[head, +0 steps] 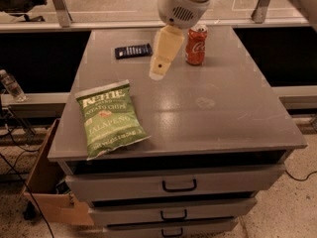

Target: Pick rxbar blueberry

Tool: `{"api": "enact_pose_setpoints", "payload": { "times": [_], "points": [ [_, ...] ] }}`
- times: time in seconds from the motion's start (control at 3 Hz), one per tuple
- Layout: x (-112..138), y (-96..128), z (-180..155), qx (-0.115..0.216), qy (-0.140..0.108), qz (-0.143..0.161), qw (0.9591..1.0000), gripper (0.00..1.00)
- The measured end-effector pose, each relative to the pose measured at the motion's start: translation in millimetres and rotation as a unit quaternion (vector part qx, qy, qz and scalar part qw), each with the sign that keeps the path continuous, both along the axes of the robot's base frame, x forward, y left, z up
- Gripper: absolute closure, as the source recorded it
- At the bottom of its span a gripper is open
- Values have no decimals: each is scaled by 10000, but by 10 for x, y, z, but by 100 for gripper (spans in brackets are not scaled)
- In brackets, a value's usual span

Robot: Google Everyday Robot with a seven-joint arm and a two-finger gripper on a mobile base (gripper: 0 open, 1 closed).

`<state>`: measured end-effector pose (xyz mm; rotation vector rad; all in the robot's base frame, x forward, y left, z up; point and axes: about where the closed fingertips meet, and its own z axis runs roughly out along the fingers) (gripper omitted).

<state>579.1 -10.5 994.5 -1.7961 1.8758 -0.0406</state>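
Note:
The rxbar blueberry (pixel 132 50) is a small flat dark navy wrapper with white text, lying at the far left of the grey cabinet top (pixel 208 118). My gripper (pixel 159 69) hangs from the arm above the middle of the top, just right of the bar and a little nearer to the camera. Its cream-coloured fingers (pixel 166 51) point down and to the left. It holds nothing that I can see.
A red Coca-Cola can (pixel 196 44) stands upright just right of the gripper. A green Kettle jalapeño chip bag (pixel 110 118) lies at the front left. Drawers (pixel 178 185) sit below the top. A cardboard box (pixel 47 182) is on the floor at the left.

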Motion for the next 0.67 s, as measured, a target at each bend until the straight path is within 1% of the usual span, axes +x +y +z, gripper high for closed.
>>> {"api": "enact_pose_setpoints", "payload": {
  "times": [0.33, 0.67],
  "points": [
    [440, 350, -196, 293, -7, 28, 9996, 0],
    [934, 592, -466, 709, 104, -68, 9974, 0]
  ]
}}
